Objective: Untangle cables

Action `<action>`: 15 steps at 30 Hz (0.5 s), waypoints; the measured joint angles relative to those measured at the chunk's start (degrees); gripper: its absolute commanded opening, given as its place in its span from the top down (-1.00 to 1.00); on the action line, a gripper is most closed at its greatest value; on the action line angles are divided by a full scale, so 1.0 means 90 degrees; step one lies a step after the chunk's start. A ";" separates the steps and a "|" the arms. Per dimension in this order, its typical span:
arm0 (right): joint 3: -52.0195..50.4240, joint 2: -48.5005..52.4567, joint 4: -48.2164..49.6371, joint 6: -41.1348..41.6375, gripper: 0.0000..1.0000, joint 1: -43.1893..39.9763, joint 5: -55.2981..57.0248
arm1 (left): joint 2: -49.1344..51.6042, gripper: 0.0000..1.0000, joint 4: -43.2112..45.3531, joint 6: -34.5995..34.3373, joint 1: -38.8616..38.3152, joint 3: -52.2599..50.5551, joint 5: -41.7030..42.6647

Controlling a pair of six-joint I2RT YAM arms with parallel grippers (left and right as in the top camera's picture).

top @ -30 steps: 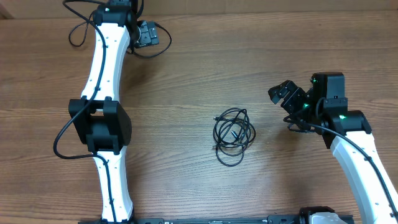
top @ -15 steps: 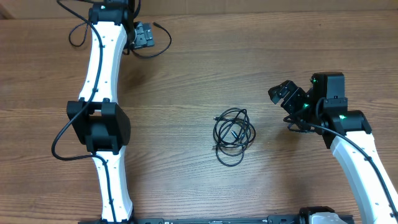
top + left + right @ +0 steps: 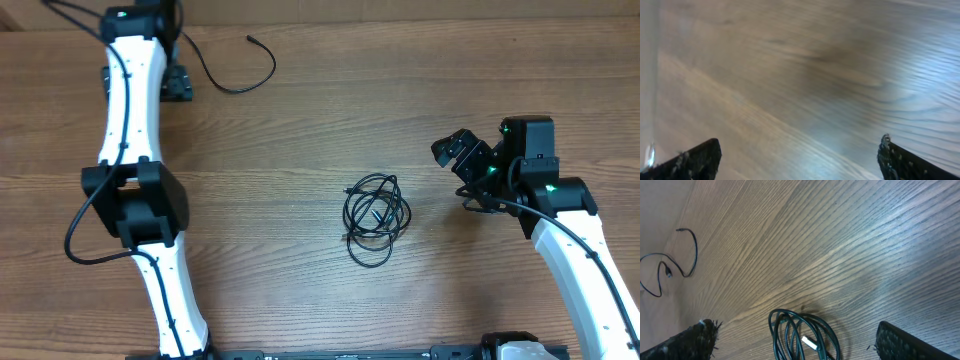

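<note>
The left pincer (image 3: 180, 84) has swung leftward (its arm along with it), away from the loose cable (image 3: 274, 64).

Brown wood-grain table (image 3: 300, 130); soft glare

Left arm (image 3: 128, 120) wearing glossy white shells, boxy black joint housing (image 3: 140, 200) bulging from it, thick black wires (image 3: 75, 235) trailing alongside, right arm (image 3: 585, 255) showing matching white shell, small green lights (image 3: 506, 127) glowing, left pincer (image 3: 178, 83) and right pincer (image 3: 455, 150) showing matte black.
</note>
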 measured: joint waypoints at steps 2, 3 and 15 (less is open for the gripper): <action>0.0000 0.0000 0.0000 0.0002 -1.00 0.0000 -0.0002 | 0.0000 -0.99 -0.0175 -0.0406 0.0194 0.0000 0.0046; 0.0000 0.0000 0.0002 0.0000 -1.00 0.0000 -0.0002 | 0.0000 -0.99 -0.0211 -0.0554 0.0282 0.0000 0.0104; 0.0000 0.0000 0.0002 0.0000 -1.00 0.0000 -0.0002 | 0.0000 -0.95 -0.0240 -0.1163 0.0920 0.0000 0.1719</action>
